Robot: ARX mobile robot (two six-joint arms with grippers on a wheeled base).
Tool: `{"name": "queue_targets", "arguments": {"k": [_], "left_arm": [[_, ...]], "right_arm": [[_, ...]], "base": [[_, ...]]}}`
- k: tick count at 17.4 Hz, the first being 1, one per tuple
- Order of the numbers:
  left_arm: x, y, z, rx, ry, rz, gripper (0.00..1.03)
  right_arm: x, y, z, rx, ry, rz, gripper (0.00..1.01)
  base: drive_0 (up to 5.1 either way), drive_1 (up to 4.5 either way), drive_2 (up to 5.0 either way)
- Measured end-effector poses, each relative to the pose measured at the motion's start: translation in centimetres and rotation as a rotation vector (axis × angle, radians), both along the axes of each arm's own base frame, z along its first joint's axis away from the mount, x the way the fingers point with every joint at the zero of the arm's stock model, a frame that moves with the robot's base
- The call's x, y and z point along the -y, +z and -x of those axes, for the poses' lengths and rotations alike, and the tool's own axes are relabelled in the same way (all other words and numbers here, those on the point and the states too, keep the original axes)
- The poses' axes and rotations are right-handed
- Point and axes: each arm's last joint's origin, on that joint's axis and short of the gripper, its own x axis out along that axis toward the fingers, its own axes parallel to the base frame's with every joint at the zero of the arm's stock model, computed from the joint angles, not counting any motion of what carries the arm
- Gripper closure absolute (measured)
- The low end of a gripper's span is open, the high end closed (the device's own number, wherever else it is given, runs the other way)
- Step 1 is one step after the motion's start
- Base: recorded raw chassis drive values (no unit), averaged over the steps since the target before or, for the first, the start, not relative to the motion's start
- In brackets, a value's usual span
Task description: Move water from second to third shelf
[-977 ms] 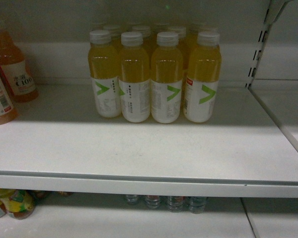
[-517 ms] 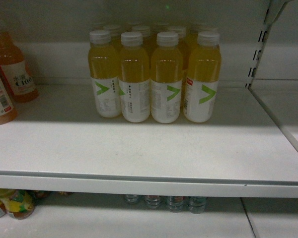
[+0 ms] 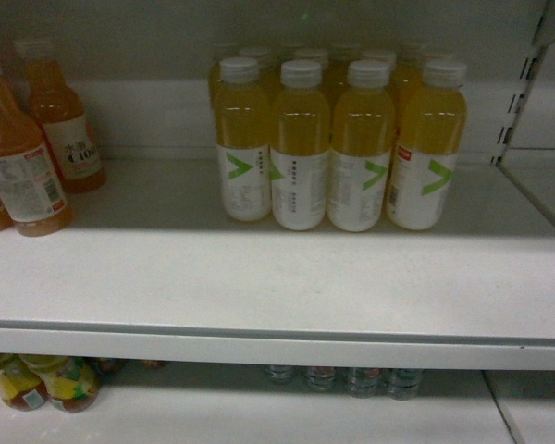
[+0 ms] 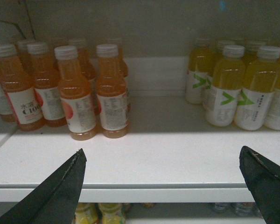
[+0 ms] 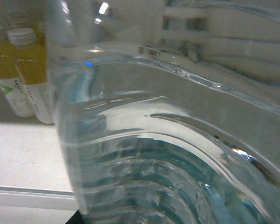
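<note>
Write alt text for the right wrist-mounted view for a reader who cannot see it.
A clear ribbed water bottle fills nearly the whole picture, so close that it blurs. Behind it at the left, yellow drink bottles with white caps and white labels stand on a white shelf. Only a small dark bit of the right pincer itself is visible, at the bottom edge.

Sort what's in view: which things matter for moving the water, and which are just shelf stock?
Job:
water bottle, filling the right wrist view
white shelf
clear bottles on the shelf below

Just stock:
yellow drink bottles
orange drink bottles
</note>
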Motion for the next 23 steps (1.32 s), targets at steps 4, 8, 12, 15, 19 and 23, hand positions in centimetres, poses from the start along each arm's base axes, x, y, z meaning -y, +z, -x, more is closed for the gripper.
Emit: {"name": "queue_targets", "arguments": {"k": [4, 8, 12, 15, 19, 23], "left_arm": [[0.00, 0.01, 0.00, 0.001, 0.000, 0.000, 0.05], [0.00, 0.00, 0.00, 0.000, 0.001, 0.000, 0.05], [0.00, -0.01, 0.00, -0.001, 0.000, 0.000, 0.05], [0.00, 0.01, 0.00, 0.001, 0.001, 0.000, 0.05], [0.00, -0.01, 0.00, -0.001, 0.000, 0.000, 0.05], [0.00, 0.00, 0.00, 0.000, 0.000, 0.000, 0.05]], "right_arm": [[-0.02, 0.00, 0.00, 0.000, 0.003, -0.001, 0.60], [-0.01, -0.01, 0.00, -0.001, 0.003, -0.001, 0.60], [-0.02, 0.00, 0.00, 0.000, 0.004, -0.001, 0.60], [-0.01, -0.01, 0.00, -0.001, 0.003, -0.001, 0.60], [-0.01, 0.01, 0.00, 0.001, 0.003, 0.000, 0.60], [-0.01, 0.01, 0.00, 0.001, 0.004, -0.001, 0.60]], "base": [[-5.0, 2.45, 2.5], [-4.9, 2.53, 2.5], [-5.1, 2.38, 2.4], [-5.1, 2.39, 2.4], [-5.0, 2.50, 2.5], [-5.0, 2.41, 2.4]]}}
